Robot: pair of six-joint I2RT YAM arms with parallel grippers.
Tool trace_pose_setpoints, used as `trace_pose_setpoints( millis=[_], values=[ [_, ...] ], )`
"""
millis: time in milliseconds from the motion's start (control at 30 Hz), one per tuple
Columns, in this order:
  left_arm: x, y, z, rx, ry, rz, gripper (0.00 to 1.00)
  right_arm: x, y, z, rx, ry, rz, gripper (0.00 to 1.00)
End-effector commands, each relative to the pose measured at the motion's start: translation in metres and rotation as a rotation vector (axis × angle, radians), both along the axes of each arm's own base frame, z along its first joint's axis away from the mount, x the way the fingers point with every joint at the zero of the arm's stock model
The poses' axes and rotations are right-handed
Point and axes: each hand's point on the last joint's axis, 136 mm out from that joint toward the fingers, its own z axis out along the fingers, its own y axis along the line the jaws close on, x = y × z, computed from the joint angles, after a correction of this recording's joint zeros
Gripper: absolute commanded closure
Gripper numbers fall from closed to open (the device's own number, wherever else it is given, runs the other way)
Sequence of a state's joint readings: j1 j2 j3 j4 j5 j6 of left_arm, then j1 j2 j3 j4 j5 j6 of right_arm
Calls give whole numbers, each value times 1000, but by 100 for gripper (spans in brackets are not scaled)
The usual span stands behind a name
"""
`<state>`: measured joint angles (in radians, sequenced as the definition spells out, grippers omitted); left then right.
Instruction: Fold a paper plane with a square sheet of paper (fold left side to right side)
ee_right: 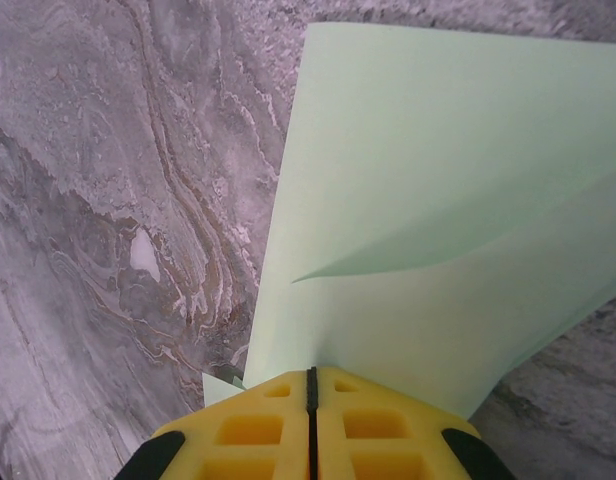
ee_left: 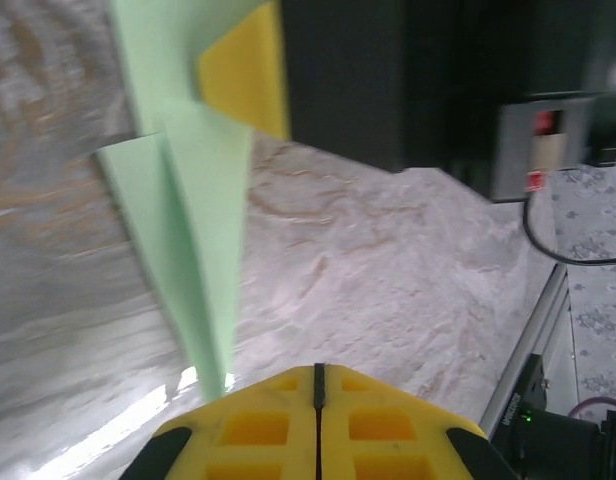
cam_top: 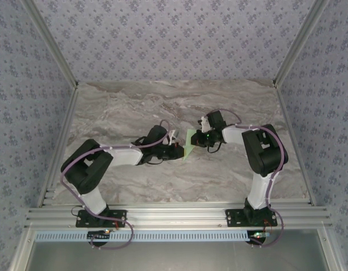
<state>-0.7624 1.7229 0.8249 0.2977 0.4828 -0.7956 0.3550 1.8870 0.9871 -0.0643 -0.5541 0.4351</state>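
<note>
The paper plane (cam_top: 189, 144) is pale green paper folded to a narrow dart, resting on the marble table (cam_top: 162, 107) between the two arms at mid-table. My right gripper (cam_top: 198, 138) is shut on it. In the right wrist view the paper plane (ee_right: 438, 200) fans out from the closed yellow jaws of the right gripper (ee_right: 311, 375), one folded flap lifting. In the left wrist view the paper plane (ee_left: 193, 230) lies tip-down just left of my left gripper (ee_left: 318, 372), whose jaws are shut with nothing between them. One yellow finger (ee_left: 243, 70) of the right gripper shows in front of the paper.
Aluminium frame rails (cam_top: 162, 214) run along the table's near edge and up both sides. Patterned walls (cam_top: 174, 34) close in the back and sides. The right arm's black wrist body (ee_left: 408, 80) sits close in front of the left gripper.
</note>
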Motion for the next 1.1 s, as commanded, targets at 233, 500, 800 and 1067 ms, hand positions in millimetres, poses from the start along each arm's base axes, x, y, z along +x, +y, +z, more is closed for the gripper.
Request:
trace_pose_setpoints(
  millis=[233, 500, 800, 1067],
  values=[
    [12, -23, -31, 99, 34, -43, 93, -20, -15, -35, -122, 101, -1, 91],
    [14, -17, -57, 168, 69, -26, 93, -19, -16, -35, -131, 101, 0, 91],
    [-22, 1, -70, 167, 124, -31, 93, -18, -18, -37, -152, 104, 1, 91],
    [-46, 12, -57, 165, 115, -54, 94, -18, -19, -38, -157, 112, 1, 91]
  ],
)
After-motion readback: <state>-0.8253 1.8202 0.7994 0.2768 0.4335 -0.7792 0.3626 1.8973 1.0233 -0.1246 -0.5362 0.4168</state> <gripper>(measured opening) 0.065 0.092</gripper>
